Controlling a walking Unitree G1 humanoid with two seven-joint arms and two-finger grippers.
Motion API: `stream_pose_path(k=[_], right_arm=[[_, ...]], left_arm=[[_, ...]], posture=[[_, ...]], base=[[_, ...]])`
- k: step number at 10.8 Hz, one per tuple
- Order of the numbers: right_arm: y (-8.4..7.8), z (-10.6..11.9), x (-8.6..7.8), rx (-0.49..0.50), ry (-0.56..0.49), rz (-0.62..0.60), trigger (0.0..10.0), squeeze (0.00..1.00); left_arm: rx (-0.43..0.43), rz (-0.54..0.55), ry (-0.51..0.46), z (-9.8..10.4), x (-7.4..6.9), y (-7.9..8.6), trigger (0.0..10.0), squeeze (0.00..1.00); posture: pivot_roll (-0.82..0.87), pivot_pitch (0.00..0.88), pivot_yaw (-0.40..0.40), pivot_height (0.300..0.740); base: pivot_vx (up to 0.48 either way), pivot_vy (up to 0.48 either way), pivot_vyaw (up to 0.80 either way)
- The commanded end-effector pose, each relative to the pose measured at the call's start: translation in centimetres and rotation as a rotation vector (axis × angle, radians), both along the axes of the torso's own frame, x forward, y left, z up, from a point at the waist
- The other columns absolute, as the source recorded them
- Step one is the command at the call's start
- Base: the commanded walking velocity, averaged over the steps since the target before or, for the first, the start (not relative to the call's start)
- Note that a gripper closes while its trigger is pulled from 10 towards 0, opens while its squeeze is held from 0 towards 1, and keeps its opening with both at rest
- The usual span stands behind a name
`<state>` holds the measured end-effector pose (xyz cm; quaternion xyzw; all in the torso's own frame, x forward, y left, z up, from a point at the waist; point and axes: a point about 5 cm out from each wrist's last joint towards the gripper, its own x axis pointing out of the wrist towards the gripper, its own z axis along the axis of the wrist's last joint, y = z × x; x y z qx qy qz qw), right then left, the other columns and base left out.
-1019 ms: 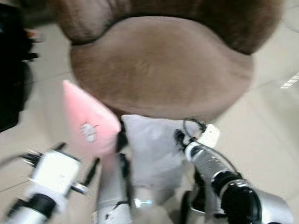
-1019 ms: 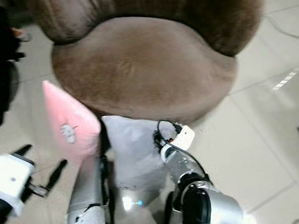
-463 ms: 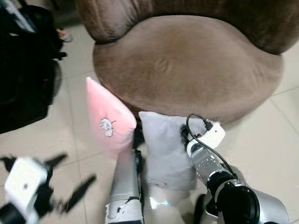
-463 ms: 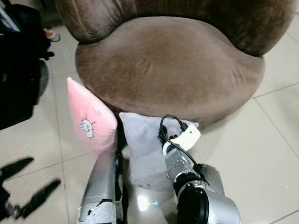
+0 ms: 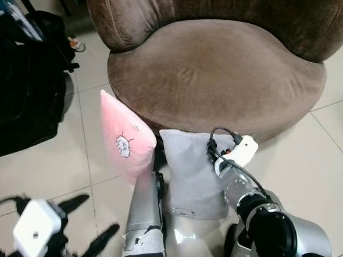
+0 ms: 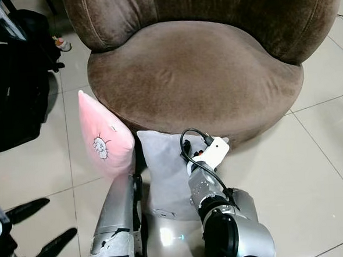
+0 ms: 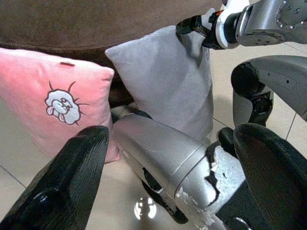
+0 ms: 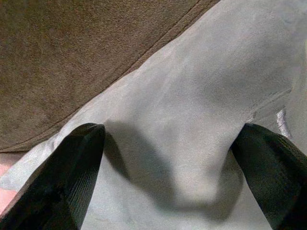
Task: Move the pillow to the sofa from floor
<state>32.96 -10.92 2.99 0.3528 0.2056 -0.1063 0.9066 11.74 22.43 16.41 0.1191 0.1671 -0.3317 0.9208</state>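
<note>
Left eye view: pink pillow point(image 5: 126, 144), black bag point(image 5: 23, 85) left of grey pillow point(image 5: 192, 174).

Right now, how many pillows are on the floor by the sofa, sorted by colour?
Pink pillow, with a small cartoon print, leaning against the brown sofa: 1
Grey pillow, also propped against the sofa front, with the right end effector open around its top edge: 1
Total: 2 pillows, neither on the seat yet.
</note>
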Motion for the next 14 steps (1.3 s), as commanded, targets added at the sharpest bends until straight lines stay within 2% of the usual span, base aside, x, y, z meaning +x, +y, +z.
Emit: stream_pose_path(k=[1,2,3,4,9,14], right_arm=[[0.0,-0.8,-0.7,-0.030,0.029,0.002,10.0,0.00],[-0.1,-0.9,-0.8,-0.044,0.038,-0.001,10.0,0.00],[-0.2,-1.1,-1.0,-0.081,0.059,0.009,0.8,0.00],[-0.1,-1.3,-1.1,-0.090,0.066,0.020,0.0,0.00],[0.6,-2.3,-2.0,-0.098,0.106,0.070,0.0,0.00],[0.2,-2.5,-2.2,-0.037,0.088,0.040,0.0,0.00]], left_arm=[[0.006,-0.011,-0.004,0.2,-0.4,-0.2,10.0,0.00],[0.008,-0.011,-0.004,0.2,-0.5,-0.2,10.0,0.00],[0.011,-0.015,-0.005,0.1,-0.6,-0.3,10.0,0.00],[0.011,-0.016,-0.007,0.1,-0.6,-0.4,10.0,0.00],[0.014,-0.018,0.006,-0.1,-1.2,-0.5,10.0,0.00],[0.009,-0.020,0.009,-0.4,-1.1,-0.4,10.0,0.00]], posture=[[0.64,0.198,0.075,0.534],[0.64,0.194,0.076,0.534],[0.64,0.189,0.079,0.534],[0.64,0.188,0.080,0.534],[0.65,0.184,0.078,0.534],[0.61,0.177,0.078,0.534]], base=[[0.000,0.000,0.00],[0.000,0.000,0.00],[0.000,0.000,0.00],[0.000,0.000,0.00],[0.000,0.000,0.00],[0.000,0.000,0.00]])
